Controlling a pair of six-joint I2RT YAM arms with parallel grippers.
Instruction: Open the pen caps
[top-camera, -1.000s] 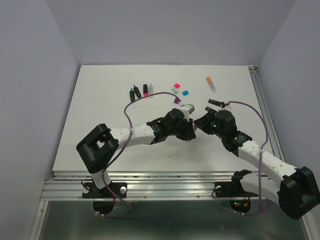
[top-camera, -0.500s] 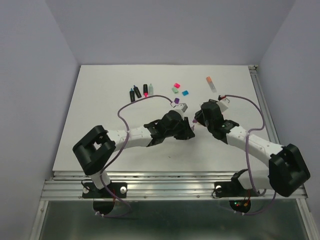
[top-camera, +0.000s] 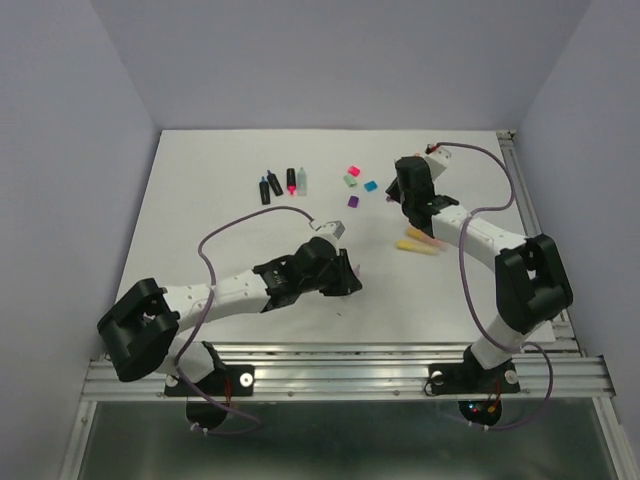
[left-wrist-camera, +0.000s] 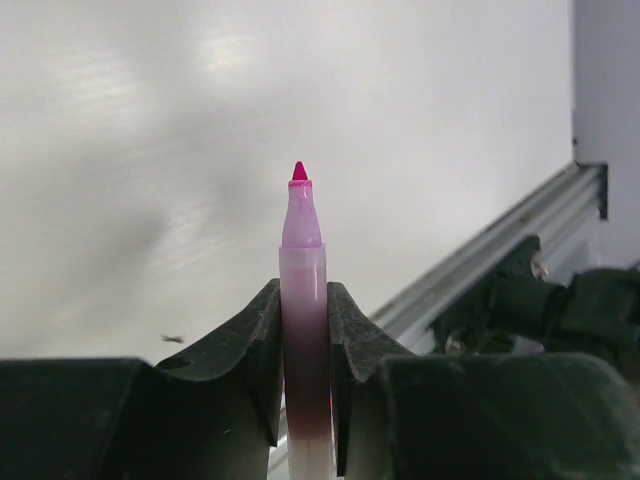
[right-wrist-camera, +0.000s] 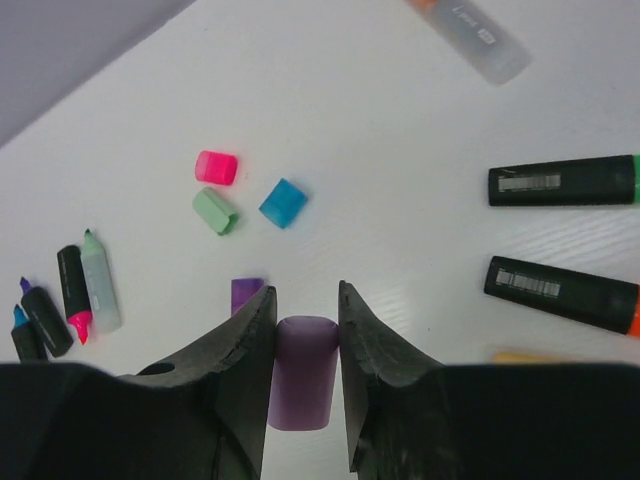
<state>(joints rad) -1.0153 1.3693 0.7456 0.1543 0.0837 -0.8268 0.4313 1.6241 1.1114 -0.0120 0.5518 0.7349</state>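
Top external, L gripper (top-camera: 348, 276) pinches pen (left-wrist-camera: 302, 235) near front rail (top-camera: 340, 350), R gripper (right-wrist-camera: 305, 300) pinches cap (right-wrist-camera: 302, 385)

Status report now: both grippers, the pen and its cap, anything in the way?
Left gripper shut on uncapped pink-tipped pen. Right gripper shut on a purple cap. No obstruction visible.
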